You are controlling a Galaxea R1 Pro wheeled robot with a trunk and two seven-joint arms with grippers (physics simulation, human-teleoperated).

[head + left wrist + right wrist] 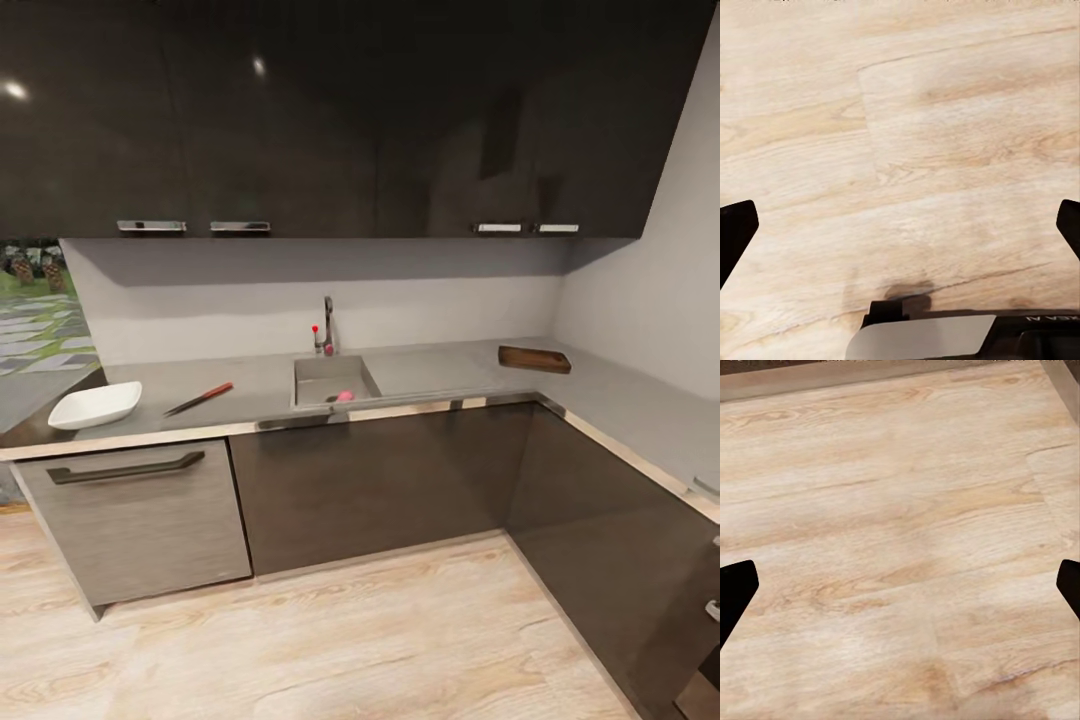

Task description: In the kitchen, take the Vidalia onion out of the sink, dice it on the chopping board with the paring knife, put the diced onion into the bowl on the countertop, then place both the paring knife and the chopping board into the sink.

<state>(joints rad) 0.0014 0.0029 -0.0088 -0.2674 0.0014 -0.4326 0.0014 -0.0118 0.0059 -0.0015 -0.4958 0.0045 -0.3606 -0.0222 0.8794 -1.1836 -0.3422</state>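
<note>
Across the wood floor from me runs the grey countertop (430, 372) with the steel sink (318, 375) set in its middle. The small pinkish Vidalia onion (344, 396) lies at the basin's front edge. Left of the sink lies the paring knife (199, 399), its handle reddish and its blade dark. The white bowl (95, 405) stands at the far left. The dark brown chopping board (534, 359) rests near the right corner. My left gripper (900, 232) and right gripper (900, 592) both hang open over the floor, holding nothing.
Glossy black upper cabinets (330, 120) hang over the counter. A chrome tap (327, 325) stands behind the sink. The counter turns along the right wall (640, 410). A grey drawer front with a bar handle (125, 468) juts out at the left. Light wood floor (330, 640) lies between.
</note>
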